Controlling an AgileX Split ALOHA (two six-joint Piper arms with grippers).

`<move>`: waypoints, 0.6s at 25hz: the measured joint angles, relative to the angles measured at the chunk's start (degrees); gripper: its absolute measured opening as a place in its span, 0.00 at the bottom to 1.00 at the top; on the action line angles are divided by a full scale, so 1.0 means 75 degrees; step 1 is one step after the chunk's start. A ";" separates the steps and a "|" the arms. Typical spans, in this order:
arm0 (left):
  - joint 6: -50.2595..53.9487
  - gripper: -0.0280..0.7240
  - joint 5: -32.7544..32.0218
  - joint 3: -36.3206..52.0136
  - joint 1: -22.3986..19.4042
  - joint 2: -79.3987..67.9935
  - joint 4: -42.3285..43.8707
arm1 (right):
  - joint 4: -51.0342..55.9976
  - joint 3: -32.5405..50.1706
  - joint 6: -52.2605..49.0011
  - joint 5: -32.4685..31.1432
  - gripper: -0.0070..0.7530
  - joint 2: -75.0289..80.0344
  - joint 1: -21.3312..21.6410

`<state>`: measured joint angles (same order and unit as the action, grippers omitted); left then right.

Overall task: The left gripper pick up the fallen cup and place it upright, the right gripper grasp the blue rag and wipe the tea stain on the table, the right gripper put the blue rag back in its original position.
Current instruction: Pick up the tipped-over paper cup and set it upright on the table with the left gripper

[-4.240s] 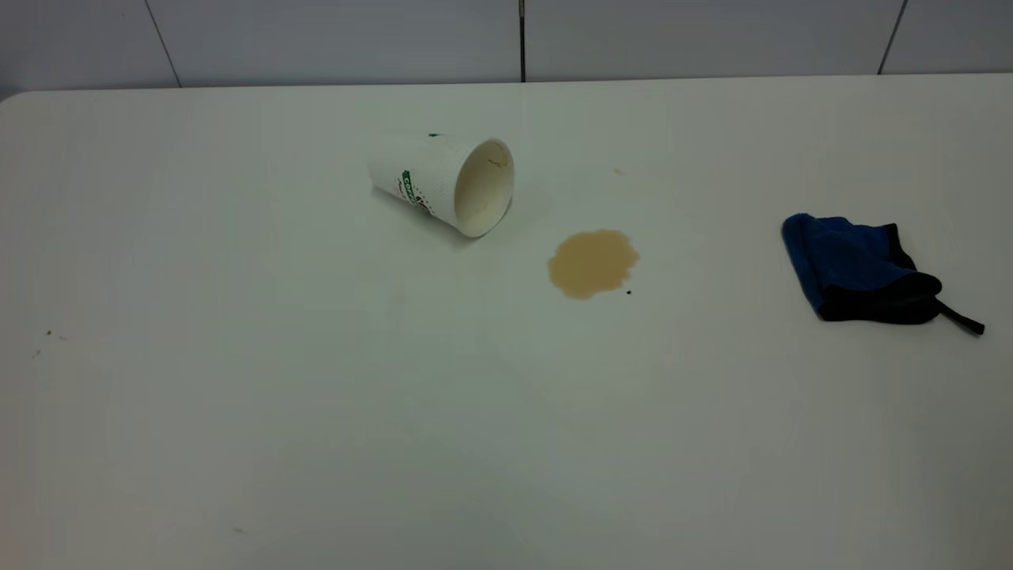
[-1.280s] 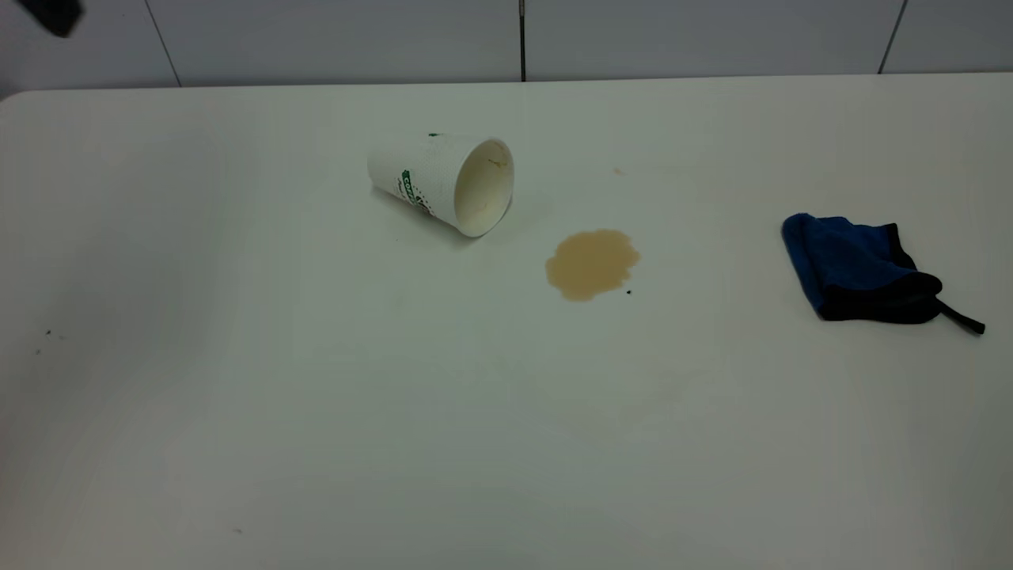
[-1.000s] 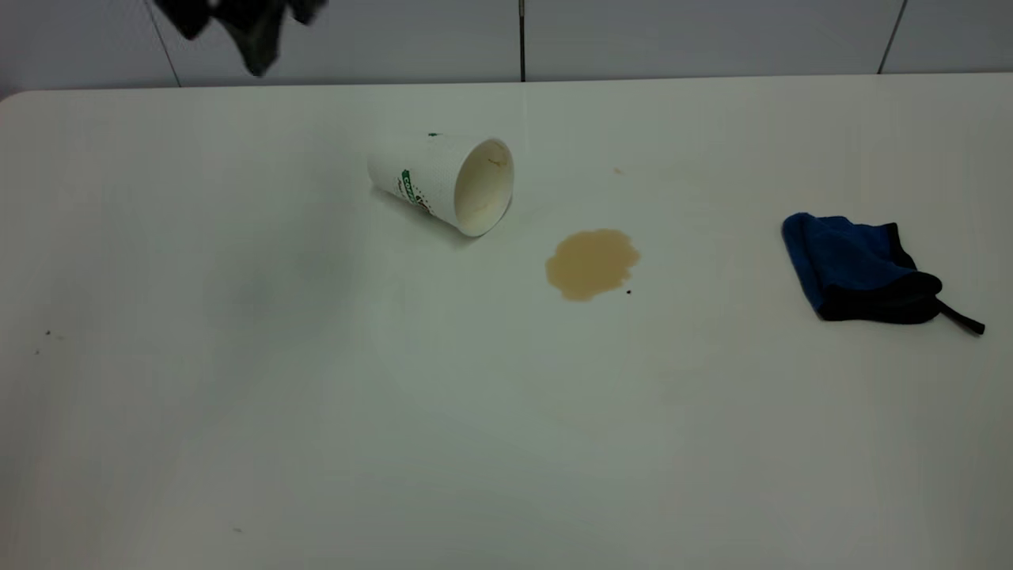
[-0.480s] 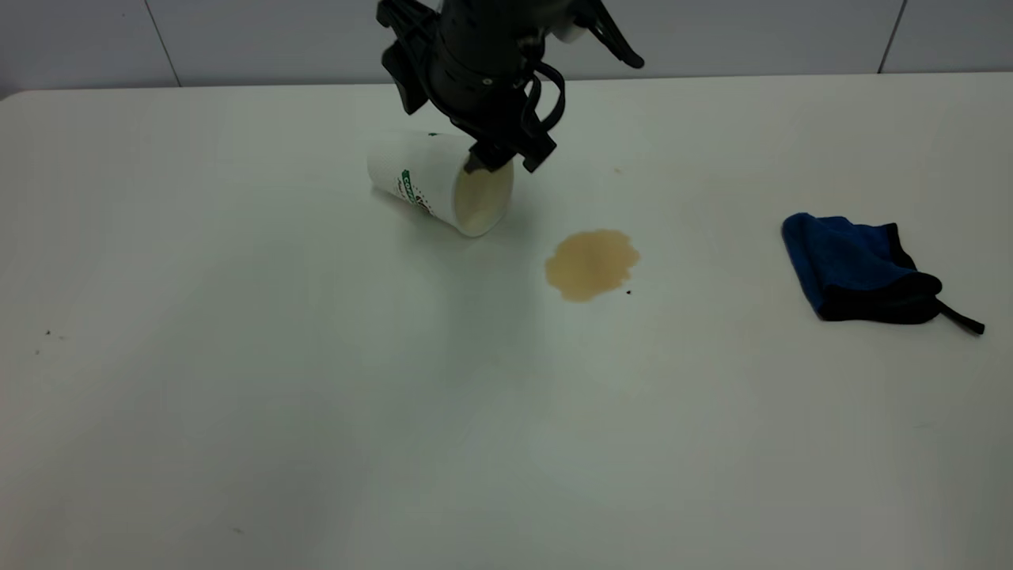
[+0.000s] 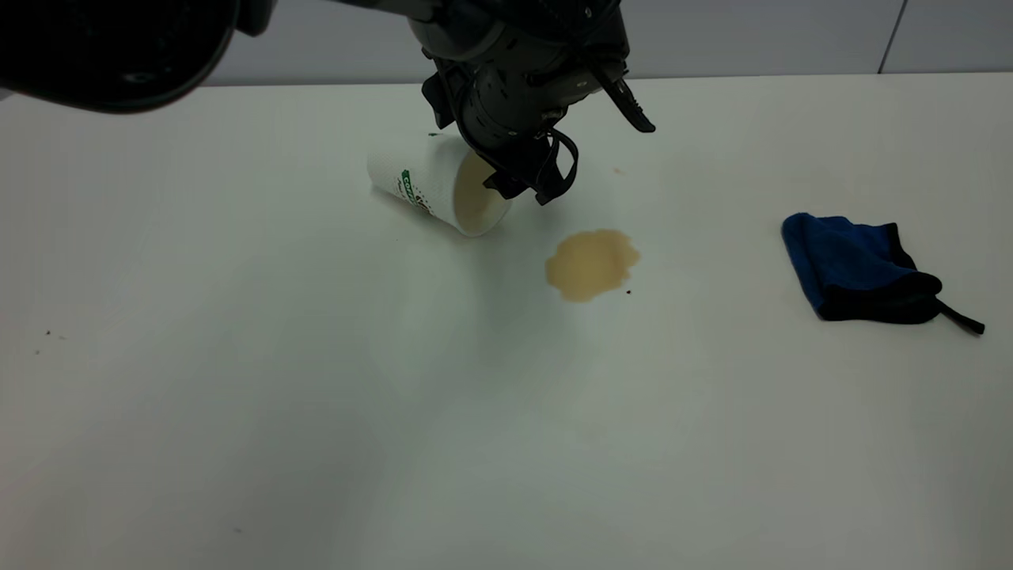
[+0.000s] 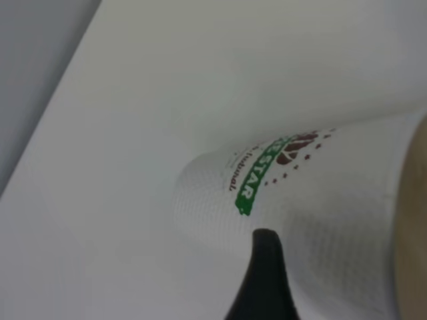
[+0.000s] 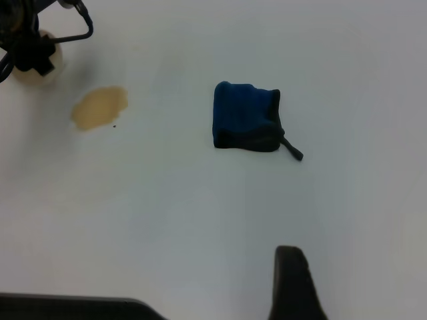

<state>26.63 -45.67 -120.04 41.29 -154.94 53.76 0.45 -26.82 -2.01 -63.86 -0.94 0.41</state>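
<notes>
The white cup lies on its side on the table, mouth toward the tea stain. My left gripper is open at the cup's mouth, its looped fingers either side of the upper rim. In the left wrist view one black finger lies against the cup's outer wall beside the green logo. The blue rag lies folded at the right, apart from the stain. My right gripper is outside the exterior view; one finger shows above the table, well short of the rag.
The left arm's bulky black body fills the top left. A tiny black dot sits by the stain and a faint brown speck lies behind it. The right wrist view shows the stain and left gripper.
My left arm has come in from the top left and dropped to the cup's mouth. The cup, the stain and the rag have not moved.
</notes>
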 joint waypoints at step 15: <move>0.0577 0.28 -0.0246 -0.0037 -0.0376 -0.0354 0.1306 | -0.0060 0.0000 0.0000 0.0000 0.70 0.0000 0.0000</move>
<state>30.95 -47.52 -120.31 38.46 -157.60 63.55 0.00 -26.82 -2.01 -63.86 -0.94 0.41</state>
